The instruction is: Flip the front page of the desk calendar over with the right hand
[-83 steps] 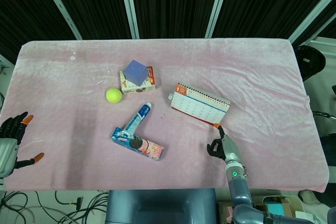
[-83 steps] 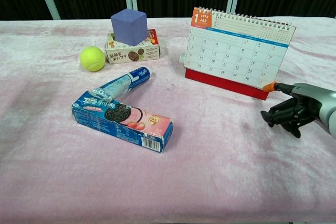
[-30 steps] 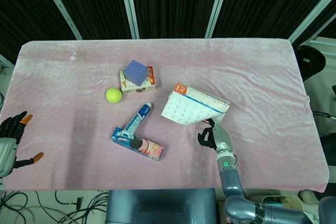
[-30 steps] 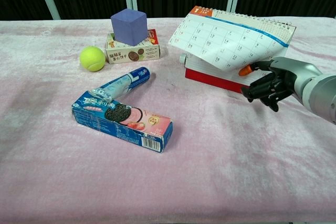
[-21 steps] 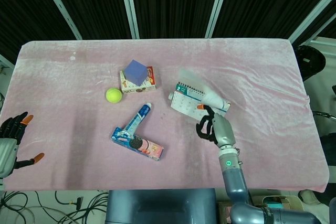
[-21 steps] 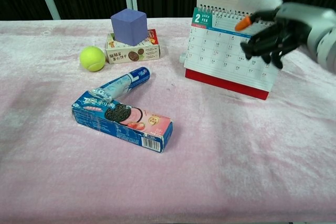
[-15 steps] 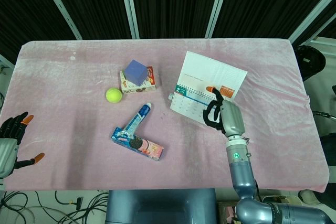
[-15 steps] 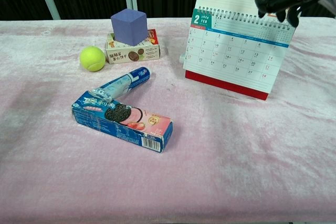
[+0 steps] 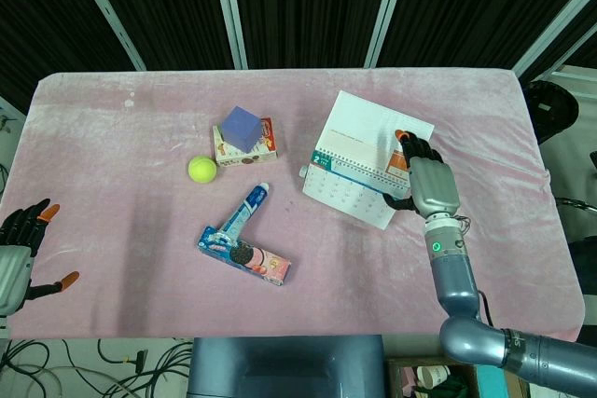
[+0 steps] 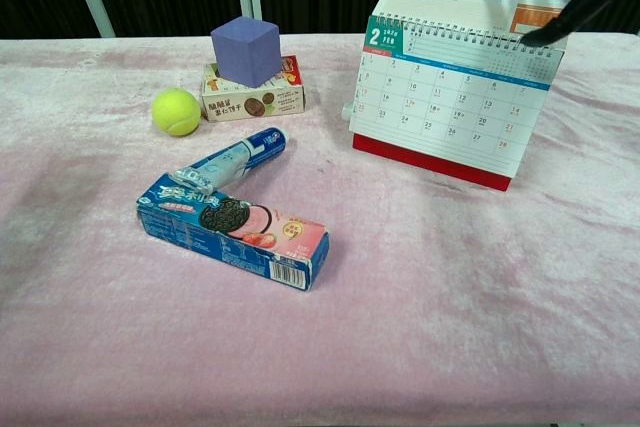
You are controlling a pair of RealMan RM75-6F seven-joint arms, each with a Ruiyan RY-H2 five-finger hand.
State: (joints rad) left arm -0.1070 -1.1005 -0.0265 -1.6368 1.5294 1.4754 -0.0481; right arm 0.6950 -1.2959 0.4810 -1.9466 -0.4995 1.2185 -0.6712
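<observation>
Page past the spiral, not yet laid flat

Our right hand [image 9: 427, 177], fingers spread, touches the lifted page [image 9: 378, 142] above the calendar [image 10: 440, 107], which stands right of the ball [image 9: 201, 169]. If we release early, the page may spring forward again.

one desk calendar [image 10: 440, 112], two snack boxes [image 10: 232, 231] [image 10: 254, 95], one tennis ball [image 10: 176, 111], one purple cube [image 10: 245, 50], one tube [image 10: 233, 163]
</observation>
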